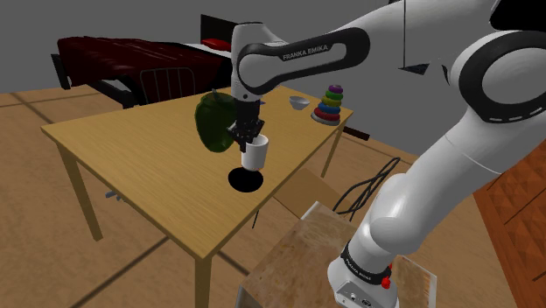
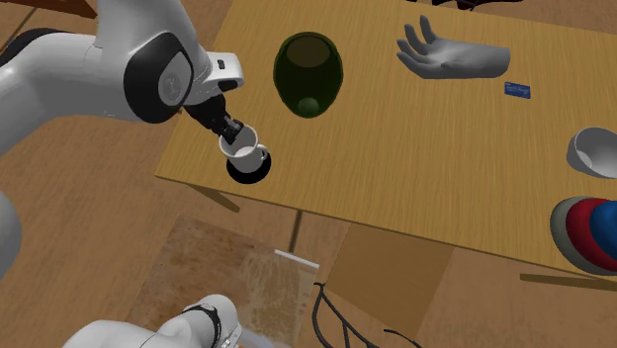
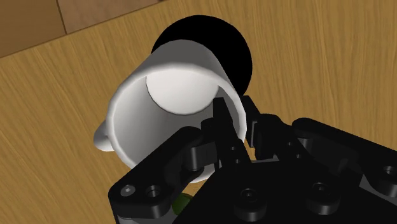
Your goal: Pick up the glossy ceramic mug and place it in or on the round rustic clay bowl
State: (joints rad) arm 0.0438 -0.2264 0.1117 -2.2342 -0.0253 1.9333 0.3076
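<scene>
A light wooden table [image 1: 131,149] carries a black round bowl [image 1: 246,181] near the edge closest to the stand, with a dark green vessel [image 2: 309,74] just beyond it. Farther along lie a grey cast of a human palm [image 2: 450,54], a small blue card [image 2: 517,90], a pale little bowl [image 2: 593,150] and a stacking-ring toy [image 1: 330,105].

Arm [image 1: 297,54] extended, hand [image 1: 250,140] pointing down, gripping the mug [image 1: 255,158] by its rim.

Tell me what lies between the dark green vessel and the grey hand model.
Nothing: the second exterior view shows bare wooden table between the dark green vessel and the grey hand model.
</scene>
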